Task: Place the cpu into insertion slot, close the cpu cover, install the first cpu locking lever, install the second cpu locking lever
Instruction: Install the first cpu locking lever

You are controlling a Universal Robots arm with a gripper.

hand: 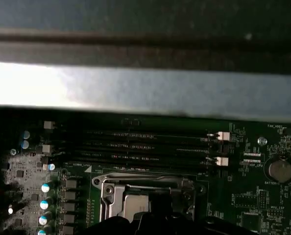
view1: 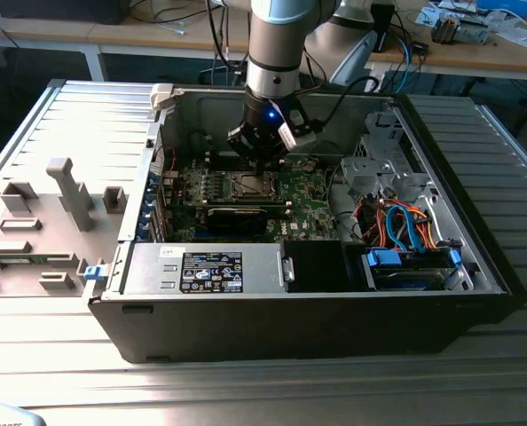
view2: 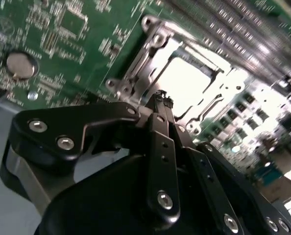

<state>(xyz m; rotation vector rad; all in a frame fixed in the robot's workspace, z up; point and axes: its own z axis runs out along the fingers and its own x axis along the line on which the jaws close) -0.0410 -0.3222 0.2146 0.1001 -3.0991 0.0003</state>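
The insertion slot [view1: 253,185] sits in the middle of the green motherboard inside the open computer case. In both wrist views the cpu [view2: 184,84] [hand: 133,204] lies in the slot with its silver top showing. The cpu cover [view2: 150,55] [hand: 144,183] lies flat around it as a silvery frame. My gripper [view1: 262,161] [view2: 161,98] hangs just above the slot's edge, its black fingers [view2: 161,147] pressed together and shut, with nothing visible between them. I cannot make out the locking levers.
The case walls [view1: 272,315] enclose the board. A black labelled power-supply box [view1: 212,270] lies along the near side, and a drive cage with orange and blue cables [view1: 405,226] is at the exterior view's right. Memory slots [hand: 145,147] run beside the socket. Grey fixtures [view1: 68,191] stand outside at the exterior view's left.
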